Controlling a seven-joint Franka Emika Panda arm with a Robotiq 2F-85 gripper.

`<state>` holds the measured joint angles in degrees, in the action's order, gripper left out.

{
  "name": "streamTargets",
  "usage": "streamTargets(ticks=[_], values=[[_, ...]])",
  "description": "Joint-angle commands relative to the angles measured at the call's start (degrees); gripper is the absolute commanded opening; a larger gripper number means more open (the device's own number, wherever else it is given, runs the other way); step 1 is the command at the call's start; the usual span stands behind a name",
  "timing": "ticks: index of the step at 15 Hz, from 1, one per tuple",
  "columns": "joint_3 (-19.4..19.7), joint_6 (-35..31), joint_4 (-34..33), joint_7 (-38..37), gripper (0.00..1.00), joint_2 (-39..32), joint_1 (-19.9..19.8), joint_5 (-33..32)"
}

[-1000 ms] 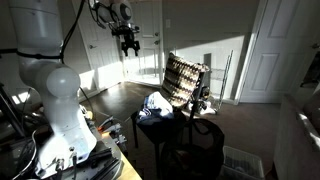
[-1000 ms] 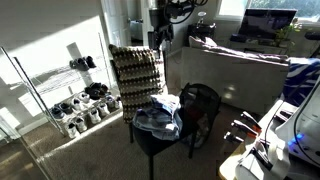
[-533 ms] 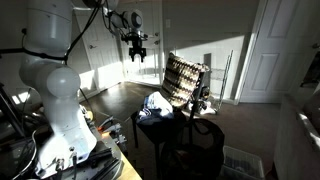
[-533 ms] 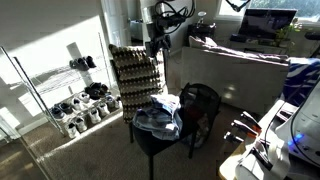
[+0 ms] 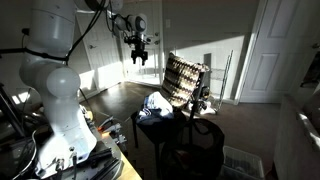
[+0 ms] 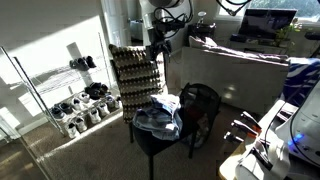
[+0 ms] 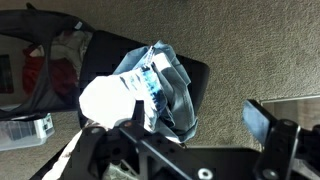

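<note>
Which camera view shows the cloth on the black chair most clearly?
The wrist view: it looks down on the cloth, large and mid-frame, with its folds plain, though one part is glared white. In both exterior views the cloth is only a small pale heap on the chair.

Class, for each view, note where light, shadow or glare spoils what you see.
Exterior view: room dim, gripper a silhouette against the sunlit door. Exterior view: hard sun stripes across the shoes. Wrist view: clothes partly blown out white.
</note>
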<state>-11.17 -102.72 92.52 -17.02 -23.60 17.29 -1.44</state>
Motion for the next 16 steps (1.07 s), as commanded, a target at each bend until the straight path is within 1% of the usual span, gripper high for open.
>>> streamTargets(ticks=[1, 5, 6, 10, 16], values=[[0.5, 0.2, -0.3, 0.1, 1.00, -0.1, 0.5, 0.2], [0.8, 0.2, -0.6, -0.8, 1.00, -0.3, 0.8, -0.5], [1.1, 0.8, -2.0, -1.1, 1.00, -1.6, 0.8, -0.3], [2.9, 2.2, -12.5, -1.0, 1.00, -10.9, 0.4, 0.1], [7.4, -0.7, -26.6, -2.7, 1.00, -25.4, 3.4, -4.6]])
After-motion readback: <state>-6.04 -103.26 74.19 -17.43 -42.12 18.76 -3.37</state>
